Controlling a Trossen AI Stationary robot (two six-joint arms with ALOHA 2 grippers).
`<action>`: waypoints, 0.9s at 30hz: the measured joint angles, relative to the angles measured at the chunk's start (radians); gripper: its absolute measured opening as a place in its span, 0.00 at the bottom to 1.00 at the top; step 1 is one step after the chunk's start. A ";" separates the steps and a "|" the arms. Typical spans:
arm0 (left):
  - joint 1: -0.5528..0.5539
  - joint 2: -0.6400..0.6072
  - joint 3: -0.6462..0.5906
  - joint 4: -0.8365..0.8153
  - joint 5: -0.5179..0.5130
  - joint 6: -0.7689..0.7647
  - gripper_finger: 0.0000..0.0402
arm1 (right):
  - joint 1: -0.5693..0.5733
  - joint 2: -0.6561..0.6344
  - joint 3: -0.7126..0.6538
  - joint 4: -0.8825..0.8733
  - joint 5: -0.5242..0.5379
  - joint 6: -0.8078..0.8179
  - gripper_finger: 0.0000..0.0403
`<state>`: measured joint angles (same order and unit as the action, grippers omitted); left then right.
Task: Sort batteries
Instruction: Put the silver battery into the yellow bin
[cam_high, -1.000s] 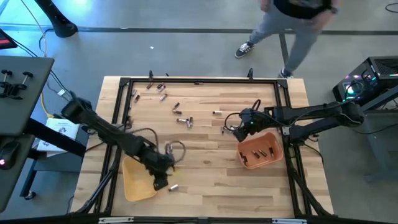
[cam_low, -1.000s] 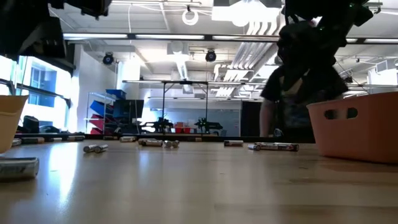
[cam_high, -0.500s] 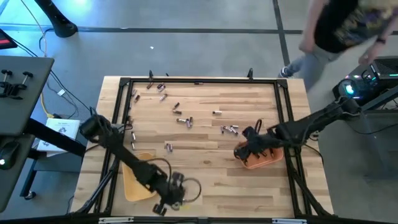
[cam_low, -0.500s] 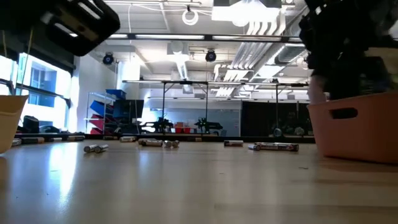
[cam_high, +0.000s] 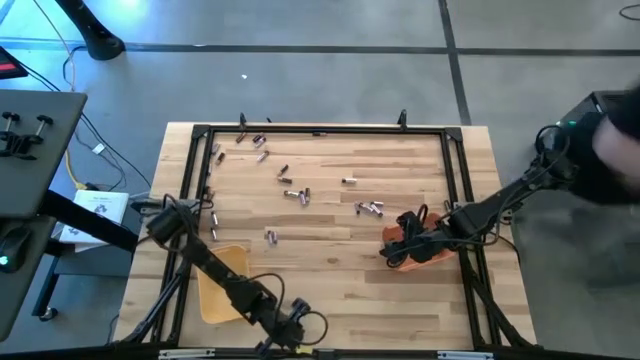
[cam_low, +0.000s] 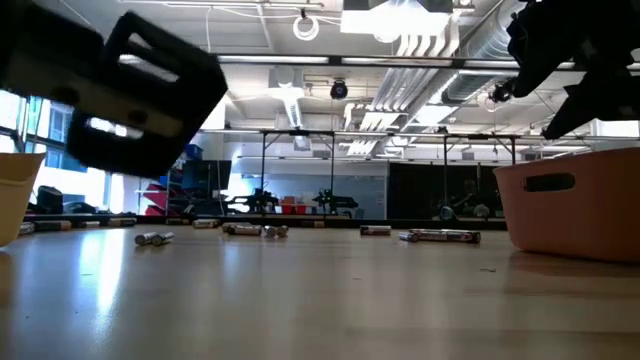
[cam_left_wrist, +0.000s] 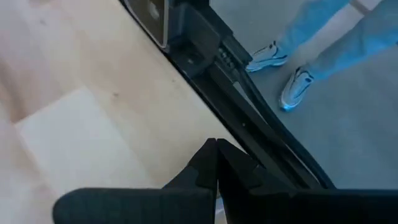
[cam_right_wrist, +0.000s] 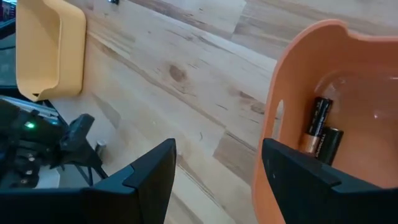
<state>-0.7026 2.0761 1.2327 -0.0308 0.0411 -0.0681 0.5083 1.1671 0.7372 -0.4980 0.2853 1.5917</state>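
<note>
A: At the table's front edge, the left pincer (cam_left_wrist: 216, 163) has just snapped together, empty.
B: So no cell carried; batteries (cam_high: 294, 192) lie scattered mid-table, right pincer (cam_right_wrist: 219, 163) spread over the orange tray (cam_right_wrist: 292, 81)

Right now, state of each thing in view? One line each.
Left gripper: shut, at the table's near edge, nothing seen held.
Right gripper: open, empty, over the orange tray's rim.
Orange tray: upright, batteries inside.
Yellow tray: upright.
Loose batteries: lying scattered on the table.
</note>
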 joint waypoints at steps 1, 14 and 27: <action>0.007 0.002 -0.001 -0.003 -0.002 0.000 0.00 | 0.000 0.000 0.000 -0.001 0.001 0.000 0.58; 0.103 -0.267 0.001 -0.155 -0.102 -0.194 0.00 | 0.000 0.000 0.000 0.001 0.041 -0.029 0.58; -0.031 -0.129 0.065 -0.256 -0.160 0.180 0.39 | -0.004 0.000 0.000 -0.003 0.050 -0.065 0.58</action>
<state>-0.7338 1.9466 1.2974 -0.2871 -0.1189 0.1121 0.5041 1.1667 0.7372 -0.5009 0.3358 1.5271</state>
